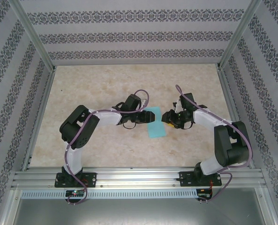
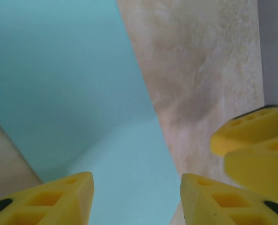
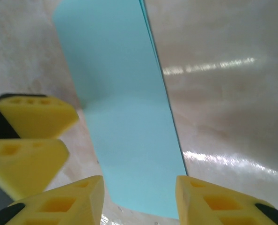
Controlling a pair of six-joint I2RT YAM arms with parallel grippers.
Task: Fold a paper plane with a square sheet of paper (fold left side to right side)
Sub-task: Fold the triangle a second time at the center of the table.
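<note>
Top external view showed the marbled table [image 1: 106, 84] boxed in by patterned walls [image 1: 129, 33]. The left arm [image 1: 80, 129] and right arm [image 1: 225, 140] bent inward so that their tools met near the table's centre. Between them, slightly toward 4 o'clock of centre, lay the square sheet of paper [image 1: 155, 123]. It read as a narrow strip with a doubled long edge in the right wrist view, so the left-over-right fold seemed made. The left gripper [image 1: 140, 117] sat at its 9 o'clock and the right gripper [image 1: 168, 117] at its 3 o'clock. Both had jaws spread, straddling the paper and pinching nothing, probably placed to press the crease. Each gripper's yellow fingers [image 2: 249, 140] crowded the other's path.
</note>
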